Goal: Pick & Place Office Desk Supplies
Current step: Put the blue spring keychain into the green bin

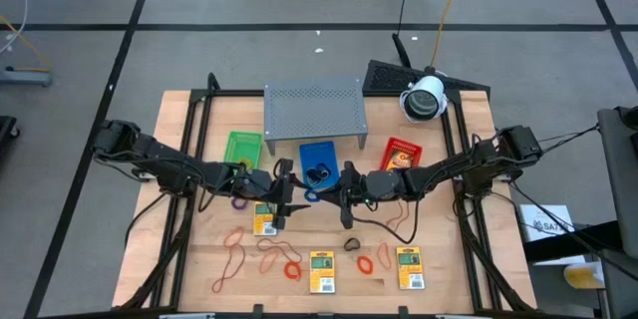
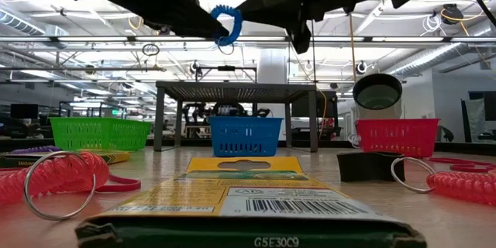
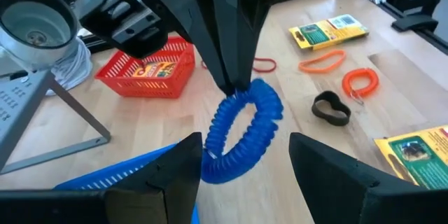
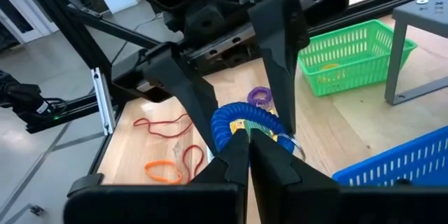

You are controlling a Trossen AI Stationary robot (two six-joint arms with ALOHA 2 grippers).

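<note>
A blue spiral coil ring (image 3: 241, 129) hangs in the air above the table, just in front of the blue tray (image 1: 317, 152). My right gripper (image 4: 248, 143), reaching in from the table's right (image 1: 342, 197), is shut on it. My left gripper (image 3: 245, 140) faces it from the table's left (image 1: 286, 196) and is open, one finger on either side of the coil; I cannot tell whether they touch it. The low view shows the coil (image 2: 229, 25) high between both arms. Yellow packets (image 1: 321, 271), orange-red rubber bands (image 1: 234, 244), orange coils (image 1: 366, 262) and a purple coil (image 1: 239, 201) lie on the table. My right gripper pinches the coil's rim (image 4: 245, 127) between its two shut fingers, at one spot on the loop. The fingers come roughly level from the table's right side. The coil is lifted clear of the table, and the rest of its loop (image 3: 231, 161) reaches out beyond the fingertips.
Green tray (image 1: 242, 147), blue tray and red tray (image 1: 402, 153) stand in a row in front of the grey perforated shelf (image 1: 312, 110). A white round device (image 1: 424, 100) stands at the back right. A dark band (image 1: 351, 244) lies near the front.
</note>
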